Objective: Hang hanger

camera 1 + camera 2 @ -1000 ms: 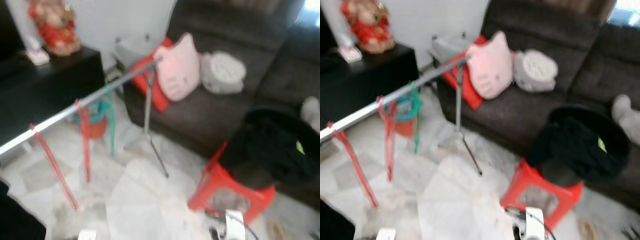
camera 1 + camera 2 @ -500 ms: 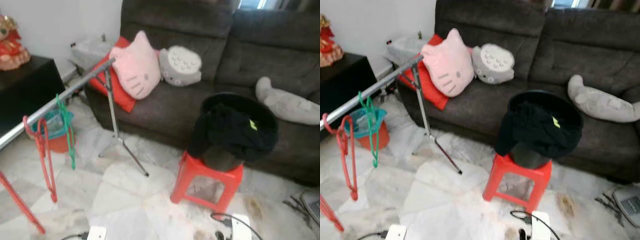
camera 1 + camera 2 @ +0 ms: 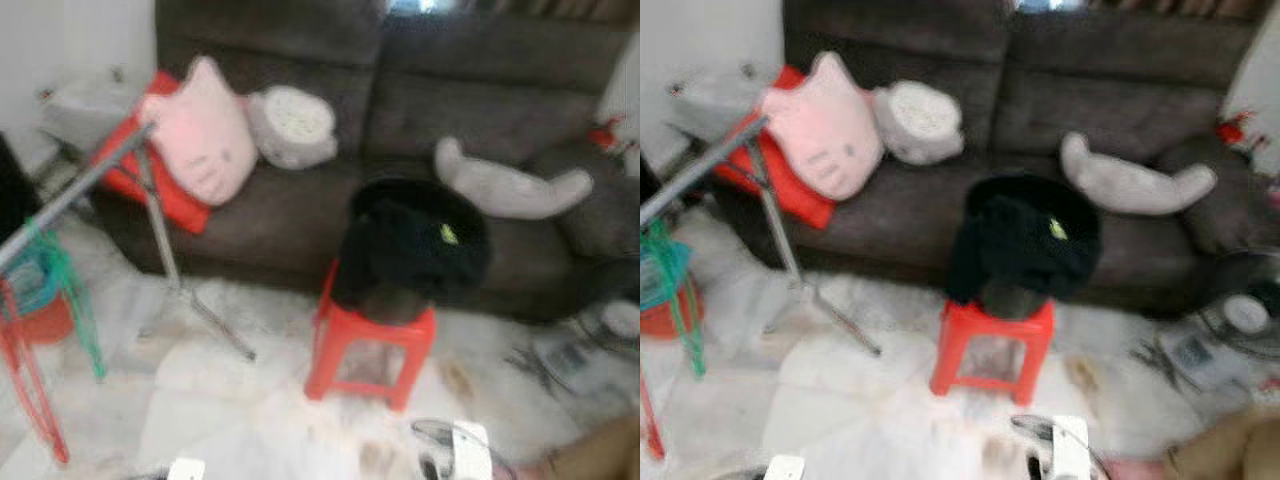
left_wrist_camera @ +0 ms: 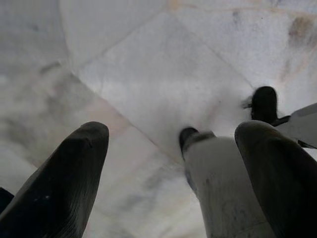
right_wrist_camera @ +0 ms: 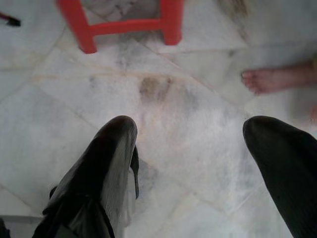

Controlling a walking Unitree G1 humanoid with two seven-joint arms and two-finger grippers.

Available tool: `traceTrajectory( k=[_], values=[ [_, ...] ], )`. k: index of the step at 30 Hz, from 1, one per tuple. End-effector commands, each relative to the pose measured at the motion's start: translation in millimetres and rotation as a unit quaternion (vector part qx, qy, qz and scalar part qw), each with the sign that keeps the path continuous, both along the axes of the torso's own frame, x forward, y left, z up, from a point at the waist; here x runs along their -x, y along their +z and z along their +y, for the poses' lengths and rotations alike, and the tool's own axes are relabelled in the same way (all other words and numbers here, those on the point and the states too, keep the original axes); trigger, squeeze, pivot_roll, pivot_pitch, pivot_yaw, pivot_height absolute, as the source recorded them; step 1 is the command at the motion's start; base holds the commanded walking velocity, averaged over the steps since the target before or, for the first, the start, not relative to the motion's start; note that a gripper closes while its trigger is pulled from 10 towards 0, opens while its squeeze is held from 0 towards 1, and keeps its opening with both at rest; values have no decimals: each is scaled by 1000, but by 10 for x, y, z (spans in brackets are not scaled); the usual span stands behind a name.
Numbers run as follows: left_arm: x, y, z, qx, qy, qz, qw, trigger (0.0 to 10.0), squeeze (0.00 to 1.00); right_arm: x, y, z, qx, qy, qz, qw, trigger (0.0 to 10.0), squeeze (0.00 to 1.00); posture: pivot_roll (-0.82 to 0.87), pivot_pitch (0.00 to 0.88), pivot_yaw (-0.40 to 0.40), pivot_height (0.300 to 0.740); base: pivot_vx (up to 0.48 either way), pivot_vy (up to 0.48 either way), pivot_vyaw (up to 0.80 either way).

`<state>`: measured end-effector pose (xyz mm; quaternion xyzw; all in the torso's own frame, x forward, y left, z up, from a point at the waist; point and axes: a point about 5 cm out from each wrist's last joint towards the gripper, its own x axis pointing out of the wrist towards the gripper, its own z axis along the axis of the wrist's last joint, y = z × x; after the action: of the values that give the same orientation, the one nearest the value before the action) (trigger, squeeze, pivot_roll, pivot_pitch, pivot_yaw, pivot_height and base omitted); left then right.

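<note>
— Two hangers (image 3: 40, 370) in sight, both hooked on the rail (image 3: 75, 190) at the far left edge of my head view: a green one (image 3: 675, 300) and a red one beside it, nearer the rail's low end.

— Anything in the grippers?

— Nothing. My left gripper (image 4: 173, 163) points down at the marble floor (image 4: 163, 74) with its fingers spread wide and bare tile between them. My right gripper (image 5: 193, 163) is the same: parted, empty, aimed at the floor just short of the red stool (image 5: 124, 22) (there's a person's bare foot (image 5: 275, 79) on the tile off to one side of it, so I'd mind that).

— So which way does the work lie?

— To my left. The rail runs as a long diagonal from its tripod leg (image 3: 175, 285) by the sofa (image 3: 470, 110) down toward the left edge, and the hangers dangle from it with their long sides roughly vertical. My left arm is the nearer one, I'd judge, though both are well apart from the rail right now.

— And straight ahead?

— The stool with a black basket of dark cloth (image 3: 415, 250) on it. Head views are blurred, so I can't tell whether a loose hanger lies in there.
</note>
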<state>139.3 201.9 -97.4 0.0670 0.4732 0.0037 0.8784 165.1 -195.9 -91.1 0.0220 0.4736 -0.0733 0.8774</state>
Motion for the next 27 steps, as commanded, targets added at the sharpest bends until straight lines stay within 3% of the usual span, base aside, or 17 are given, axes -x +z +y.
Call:
traceTrajectory(
  k=[1,13,27],
  values=[
    [10,-11,-45,4,-3,2,1000,10000,0,25,-2,-57,5,-4,3,1000,10000,0,21,0,-50,740,0,0,-644],
    [7,-10,-46,4,-4,2,1000,10000,0,27,-3,-56,5,-5,3,1000,10000,0,20,0,-48,740,0,0,-644],
    [35,-25,-57,34,16,11,999,10000,0,14,6,-57,3,-5,-6,1000,10000,0,21,0,-52,740,0,0,0]
  ],
)
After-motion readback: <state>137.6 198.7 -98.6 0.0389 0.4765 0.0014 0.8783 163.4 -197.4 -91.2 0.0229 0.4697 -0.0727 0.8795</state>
